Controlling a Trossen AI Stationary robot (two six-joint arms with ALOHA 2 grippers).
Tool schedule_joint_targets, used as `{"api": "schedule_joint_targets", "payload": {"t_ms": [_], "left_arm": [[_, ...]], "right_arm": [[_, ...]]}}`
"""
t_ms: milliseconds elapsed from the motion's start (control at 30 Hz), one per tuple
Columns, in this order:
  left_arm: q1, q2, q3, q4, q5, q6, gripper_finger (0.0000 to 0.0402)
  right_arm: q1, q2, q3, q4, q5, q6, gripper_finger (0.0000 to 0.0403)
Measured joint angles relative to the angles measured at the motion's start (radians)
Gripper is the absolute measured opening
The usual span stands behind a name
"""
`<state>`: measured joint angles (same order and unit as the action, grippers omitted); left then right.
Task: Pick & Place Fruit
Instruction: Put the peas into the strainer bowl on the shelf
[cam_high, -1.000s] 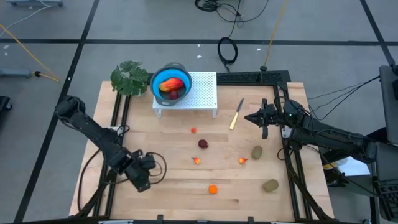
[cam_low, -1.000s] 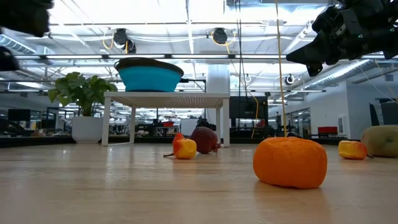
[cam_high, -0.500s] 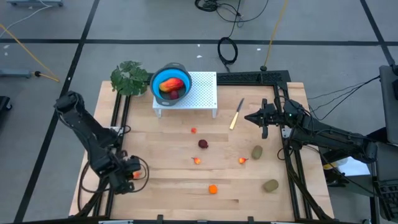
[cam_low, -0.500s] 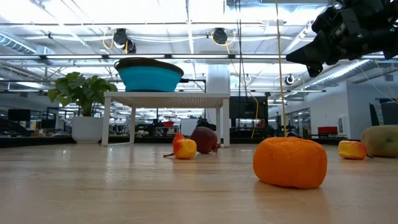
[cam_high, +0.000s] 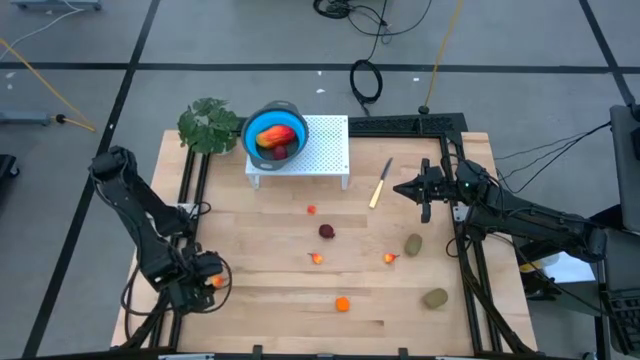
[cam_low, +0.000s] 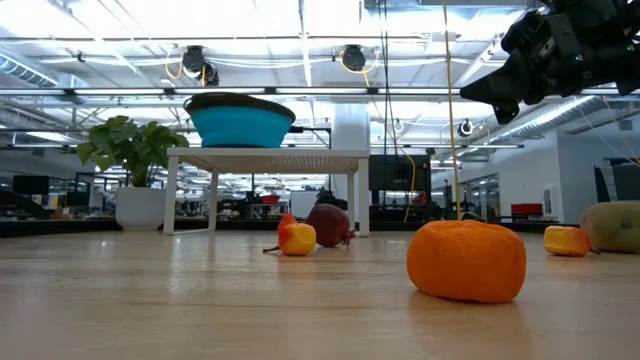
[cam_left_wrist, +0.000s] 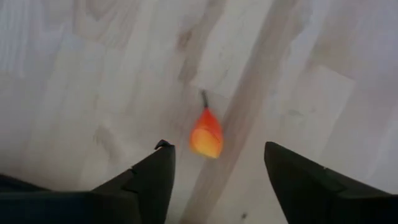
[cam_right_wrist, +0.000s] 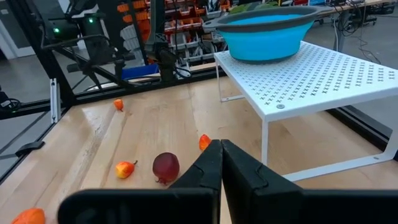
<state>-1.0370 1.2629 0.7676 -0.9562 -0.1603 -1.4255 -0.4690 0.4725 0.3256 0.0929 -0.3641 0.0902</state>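
Observation:
My left gripper (cam_high: 207, 285) hangs open over the table's near left corner. A tiny orange-red fruit piece (cam_left_wrist: 206, 133) lies on the wood between its fingers, apart from both. My right gripper (cam_high: 403, 188) is shut and empty, held above the table's far right. A blue bowl (cam_high: 273, 133) on a white rack (cam_high: 325, 150) holds a red-orange piece and a dark red ball. On the wood lie a dark red ball (cam_high: 327, 231), an orange ball (cam_low: 467, 260), two olive ovals (cam_high: 413, 244) and more orange-red bits (cam_high: 317, 258).
A pale-handled knife (cam_high: 381, 183) lies on the wood beside my right gripper. A green leafy plant (cam_high: 208, 125) stands at the far left next to the bowl. Black frame rails run along the table's left and right edges.
My left gripper has gone toward the table's left edge, staying near the front edge. A tiny orange-red piece that did not show a second ago now lies on the wood at its fingers.

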Motion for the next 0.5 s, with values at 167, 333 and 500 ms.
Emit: {"api": "schedule_joint_targets", "payload": {"t_ms": [167, 333, 500], "left_arm": [[0.000, 0.000, -0.067, 0.060, 0.022, 0.002, 0.0266], [0.001, 0.000, -0.118, 0.114, 0.024, -0.001, 0.0255], [0.001, 0.000, -0.170, 0.206, 0.054, 0.001, 0.0247]], "right_arm": [[0.000, 0.000, 0.000, 0.000, 0.000, 0.000, 0.0000], [0.000, 0.000, 0.000, 0.000, 0.000, 0.002, 0.0000], [0.000, 0.000, 0.000, 0.000, 0.000, 0.002, 0.0000]]}}
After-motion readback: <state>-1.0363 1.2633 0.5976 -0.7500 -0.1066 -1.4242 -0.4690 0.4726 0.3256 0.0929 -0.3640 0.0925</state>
